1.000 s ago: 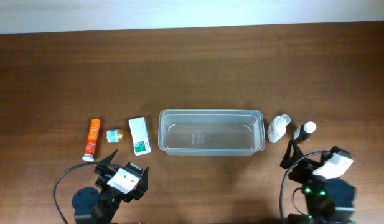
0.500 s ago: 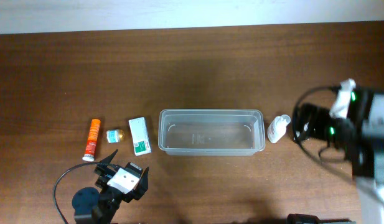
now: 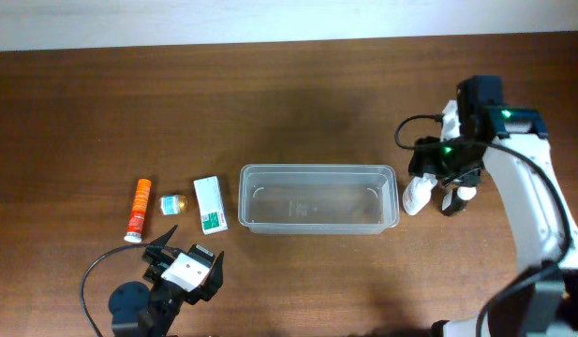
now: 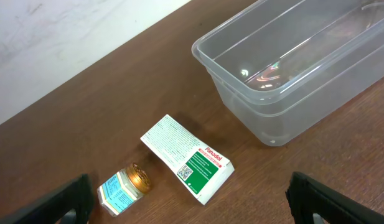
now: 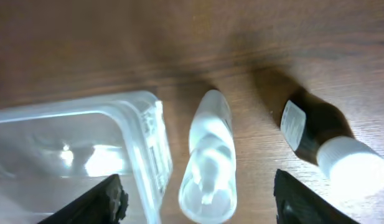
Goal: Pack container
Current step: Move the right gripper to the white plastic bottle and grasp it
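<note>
The clear plastic container point(image 3: 317, 169) stands mid-table; nothing shows inside it. It also shows in the left wrist view point(image 4: 264, 93) and the right wrist view point(image 5: 140, 134). My right gripper point(image 3: 435, 185) is open above a small translucent white bottle point(image 3: 418, 195) standing by the container's right end. In the right wrist view the bottle point(image 5: 210, 155) stands between the spread fingers point(image 5: 207, 205). A dark bottle with a white cap point(image 3: 455, 198) point(image 5: 322, 140) stands just right of it. My left gripper point(image 3: 185, 257) point(image 4: 198, 208) is open and empty at the front left.
Left of the container lie a white-and-green carton point(image 3: 210, 203) point(image 4: 188, 157), a small gold-lidded jar point(image 3: 171, 204) point(image 4: 123, 185) and an orange tube point(image 3: 138, 210). A pale wall runs along the table's far edge.
My right arm has swung up from the front right corner and now hangs over the two bottles by the container's right end. The left arm has not moved.
</note>
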`<state>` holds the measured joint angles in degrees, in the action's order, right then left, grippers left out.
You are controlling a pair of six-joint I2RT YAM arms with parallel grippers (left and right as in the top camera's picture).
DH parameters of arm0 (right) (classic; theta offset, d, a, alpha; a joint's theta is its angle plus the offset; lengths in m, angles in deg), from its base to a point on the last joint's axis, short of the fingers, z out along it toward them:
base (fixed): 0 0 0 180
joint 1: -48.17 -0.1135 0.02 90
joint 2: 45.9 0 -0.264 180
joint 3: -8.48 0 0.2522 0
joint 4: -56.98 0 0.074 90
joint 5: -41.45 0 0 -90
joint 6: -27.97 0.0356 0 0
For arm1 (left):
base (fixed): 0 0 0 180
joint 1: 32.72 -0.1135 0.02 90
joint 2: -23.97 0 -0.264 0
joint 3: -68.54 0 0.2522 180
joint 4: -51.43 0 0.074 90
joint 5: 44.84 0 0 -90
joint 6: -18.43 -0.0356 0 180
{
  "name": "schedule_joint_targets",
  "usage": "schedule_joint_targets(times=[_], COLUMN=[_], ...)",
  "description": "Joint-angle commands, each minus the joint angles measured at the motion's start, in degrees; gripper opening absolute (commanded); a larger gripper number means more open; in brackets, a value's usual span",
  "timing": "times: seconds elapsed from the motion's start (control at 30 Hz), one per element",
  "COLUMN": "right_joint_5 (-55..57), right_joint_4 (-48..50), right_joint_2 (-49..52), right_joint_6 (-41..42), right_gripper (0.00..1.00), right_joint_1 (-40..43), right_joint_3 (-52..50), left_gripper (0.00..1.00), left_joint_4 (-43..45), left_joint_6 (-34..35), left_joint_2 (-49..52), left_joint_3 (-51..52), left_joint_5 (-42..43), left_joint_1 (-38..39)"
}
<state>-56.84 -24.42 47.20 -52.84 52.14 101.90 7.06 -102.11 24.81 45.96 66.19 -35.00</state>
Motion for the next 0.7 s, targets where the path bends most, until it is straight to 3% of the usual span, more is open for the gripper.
schedule_joint_targets(times=[0.0, 0.1, 0.13, 0.67], right_joint_5=[-0.07, 0.07, 0.85, 1.46], right_joint_4=[-1.03, -0.94, -0.61, -1.86], right_joint_2=[1.07, 1.14, 1.14, 1.2], right_joint_6=[-0.13, 0.07, 0.11, 0.26], right_gripper=[0.68, 0.63, 0.56, 0.49], right_joint_1=[-0.61, -0.63, -0.63, -0.63], right_joint_3=[0.94, 0.61, 0.59, -0.04], left_gripper=[1.0, 1.0, 1.0, 1.0], left_joint_4=[0.0, 0.0, 0.0, 0.02], left_joint_6=[0.33, 0.33, 0.33, 0.33], left_joint_2=[-0.44, -0.44, -0.44, -0.44], left_joint_3=[0.26, 0.26, 0.26, 0.26], left_joint_5=[0.63, 0.63, 0.63, 0.63], left_joint_1=[-0.24, -0.24, -0.24, -0.24])
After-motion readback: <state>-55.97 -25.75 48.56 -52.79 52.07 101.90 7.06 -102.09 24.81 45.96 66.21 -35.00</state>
